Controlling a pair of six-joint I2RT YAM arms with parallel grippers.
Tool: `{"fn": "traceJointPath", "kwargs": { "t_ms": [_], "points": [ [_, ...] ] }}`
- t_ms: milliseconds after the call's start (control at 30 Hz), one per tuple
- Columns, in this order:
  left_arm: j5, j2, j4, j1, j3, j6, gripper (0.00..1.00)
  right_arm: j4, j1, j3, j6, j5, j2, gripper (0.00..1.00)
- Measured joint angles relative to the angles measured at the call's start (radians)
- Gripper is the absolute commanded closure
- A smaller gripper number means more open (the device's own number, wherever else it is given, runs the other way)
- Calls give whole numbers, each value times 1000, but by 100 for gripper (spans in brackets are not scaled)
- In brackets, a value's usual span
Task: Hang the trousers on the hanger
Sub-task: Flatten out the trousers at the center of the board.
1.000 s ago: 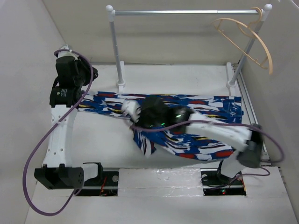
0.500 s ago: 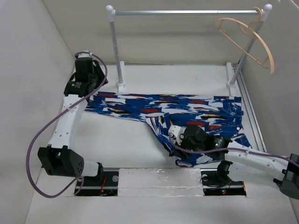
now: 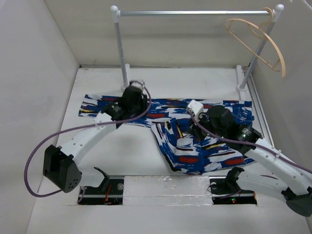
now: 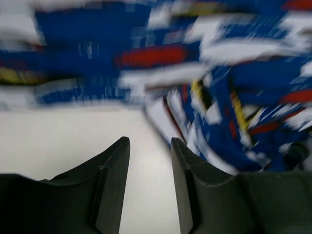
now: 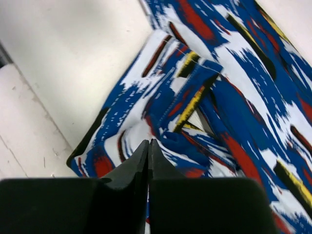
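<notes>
Right pincer (image 5: 148, 142): tips pressed together over the folded near part of the trousers (image 3: 209, 158); no cloth is seen caught between them. Left pincer (image 4: 150, 141): tips slightly apart, nothing between them, bare worktop (image 3: 122, 156) below, cloth edge just ahead. Trousers lie on the worktop, the far leg stretched out left and the near leg folded back and rumpled. Hanger (image 3: 278, 50) is hung bare at the right end of the rail (image 3: 195, 13), well apart. Judged: draping not yet begun; gripping, lifting and threading remain.
</notes>
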Motion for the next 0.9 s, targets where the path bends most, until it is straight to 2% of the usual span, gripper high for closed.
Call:
{"fn": "traceJointPath", "kwargs": {
  "t_ms": [33, 67, 133, 233, 433, 533, 700, 767, 833, 900],
  "points": [
    [22, -14, 6, -12, -92, -32, 56, 0, -21, 0, 4, 1, -5, 82],
    [45, -24, 10, -14, -179, -62, 46, -1, -39, 0, 7, 3, -10, 68],
    [98, -26, 13, -8, -309, -120, 44, 6, -68, -6, 14, 1, -18, 60],
    [176, -23, 59, -2, -404, -190, 44, 27, -101, -25, 18, -27, -31, 58],
    [258, 49, 262, -9, -417, -267, 44, 57, -122, -59, 21, -71, -31, 58],
    [270, 101, 307, -28, -407, -284, 55, 68, -122, -86, 22, -76, -35, 58],
    [232, 273, 322, -119, -332, -289, 61, 86, -122, -134, 41, -76, -86, 58],
    [211, 311, 321, -145, -328, -295, 75, 95, -122, -135, 45, -80, -104, 58],
    [192, 312, 322, -147, -322, -311, 78, 105, -122, -135, 47, -85, -105, 58],
    [174, 321, 313, -147, -319, -321, 95, 105, -122, -135, 47, -88, -103, 58]
  ]
}}
